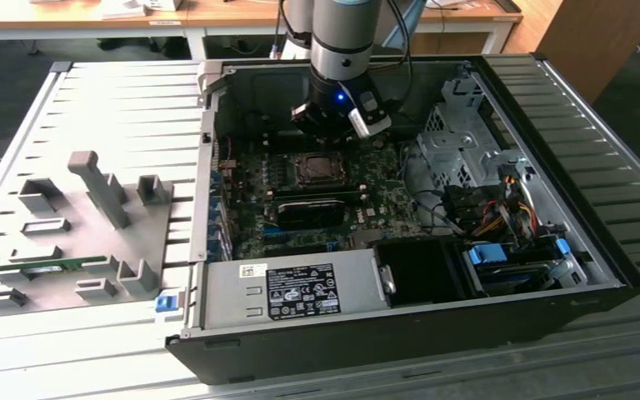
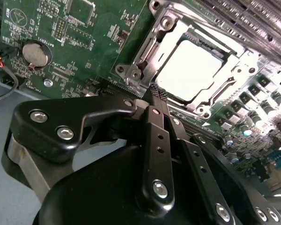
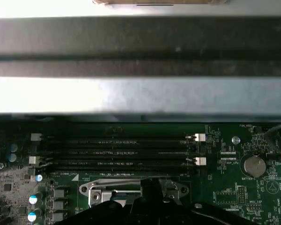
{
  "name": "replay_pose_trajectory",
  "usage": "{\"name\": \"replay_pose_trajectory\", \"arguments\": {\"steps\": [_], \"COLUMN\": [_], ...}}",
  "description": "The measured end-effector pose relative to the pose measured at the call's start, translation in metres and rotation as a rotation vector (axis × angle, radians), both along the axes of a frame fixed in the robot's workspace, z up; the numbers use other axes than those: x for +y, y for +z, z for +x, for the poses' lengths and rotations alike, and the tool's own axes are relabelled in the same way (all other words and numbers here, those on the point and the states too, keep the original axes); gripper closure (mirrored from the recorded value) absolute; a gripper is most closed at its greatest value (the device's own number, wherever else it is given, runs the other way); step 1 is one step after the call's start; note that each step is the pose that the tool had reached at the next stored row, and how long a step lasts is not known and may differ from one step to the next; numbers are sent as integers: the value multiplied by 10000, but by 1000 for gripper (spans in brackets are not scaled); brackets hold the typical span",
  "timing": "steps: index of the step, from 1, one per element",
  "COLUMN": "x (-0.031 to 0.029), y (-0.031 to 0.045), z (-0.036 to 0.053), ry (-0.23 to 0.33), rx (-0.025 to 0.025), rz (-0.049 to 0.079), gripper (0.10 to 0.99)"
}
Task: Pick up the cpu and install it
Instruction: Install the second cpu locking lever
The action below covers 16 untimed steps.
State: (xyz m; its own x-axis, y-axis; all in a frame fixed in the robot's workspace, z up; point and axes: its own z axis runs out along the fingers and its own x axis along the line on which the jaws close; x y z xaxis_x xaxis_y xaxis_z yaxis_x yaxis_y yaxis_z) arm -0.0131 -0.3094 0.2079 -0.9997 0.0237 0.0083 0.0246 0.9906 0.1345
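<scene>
Now we see the arm [image 1: 337,50] reaching down into the open case [image 1: 409,325], with the gripper [image 1: 332,125] hanging just above the socket [image 1: 320,169] on the board [image 1: 297,225]. In the second wrist view the gripper [image 2: 155,93] has its fingers [image 2: 154,136] pressed together, tips meeting with nothing between them, close over the socket frame [image 2: 145,51]. The cpu [image 2: 192,70] lies flat in the socket, its bright metal top facing up and glaring white; it is square, so we can give it no long axis, and its edges run parallel to the frame around it. The frame's arms lie along the cpu's sides; we cannot tell whether the frame is latched. In the exterior view the cpu [image 1: 320,169] shows as a dark grey square in the socket, directly under the gripper. A coin cell [image 2: 36,53] sits on the board well apart from the socket. In the first wrist view we see the memory slots [image 3: 114,152] running side by side, parallel to the near edge of the socket frame [image 3: 131,190], and the coin cell [image 3: 253,164] off to one end. On the exterior view's left a grey fixture [image 1: 76,242] stands beside the case, with a green memory stick [image 1: 53,267] lying in it.
</scene>
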Motion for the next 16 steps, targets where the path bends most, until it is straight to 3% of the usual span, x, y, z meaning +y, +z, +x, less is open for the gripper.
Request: {"name": "replay_pose_trajectory", "arguments": {"steps": [12,16], "x": [-114,-115], "y": [3,95], "z": [0,0], "ry": [0,0], "rx": [0,-1], "rz": [-4,-3], "gripper": [980,980]}}
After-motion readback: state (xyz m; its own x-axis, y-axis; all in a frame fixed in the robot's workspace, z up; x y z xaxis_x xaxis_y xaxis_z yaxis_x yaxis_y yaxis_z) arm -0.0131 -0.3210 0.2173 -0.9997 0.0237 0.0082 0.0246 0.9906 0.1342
